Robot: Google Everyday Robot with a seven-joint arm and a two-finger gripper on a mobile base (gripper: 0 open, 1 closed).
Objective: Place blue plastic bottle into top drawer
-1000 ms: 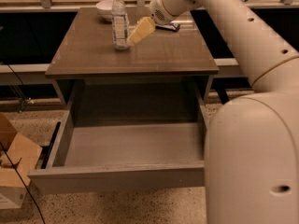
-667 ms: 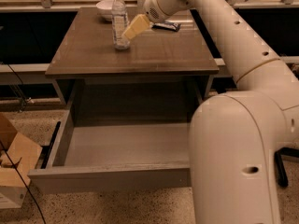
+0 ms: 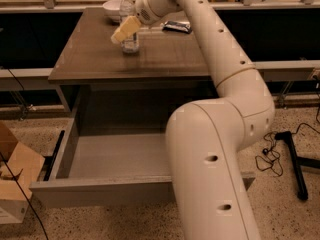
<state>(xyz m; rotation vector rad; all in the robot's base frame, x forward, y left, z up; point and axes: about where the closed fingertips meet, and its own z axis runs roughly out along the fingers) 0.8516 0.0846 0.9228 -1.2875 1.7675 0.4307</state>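
Where the bottle stands: in the camera view, the blue plastic bottle (image 3: 128, 6) is on the tabletop (image 3: 165, 54), far-left area, just in front of a white bowl (image 3: 112, 6) and well apart from the dark packet (image 3: 176, 26).
Bottle axis: long axis vertical; white cap up, base flat on the tabletop; no tilt visible.
Gripper position: the gripper (image 3: 125, 30) is at the bottle's mid-body, on the camera-facing side, over the label zone; the arm reaches in from the right.
Jaw state: cannot tell how far the jaws are open; they do not yet hold the bottle.
Top drawer: the top drawer (image 3: 100, 193) stands open below the tabletop's near edge; no contents visible in the exposed part; the arm hides its right side.
Step in hand (judgement): securing the grasp ahead of lifting.
Procedure (judgement): centre the jaws on the mid-body and close gently, since thin plastic likely deforms. Lift straight up, hold the axis vertical, carry past the near edge, then lower into the drawer.
Risk (judgement): an off-centre push may topple the tall, light bottle toward the bowl.
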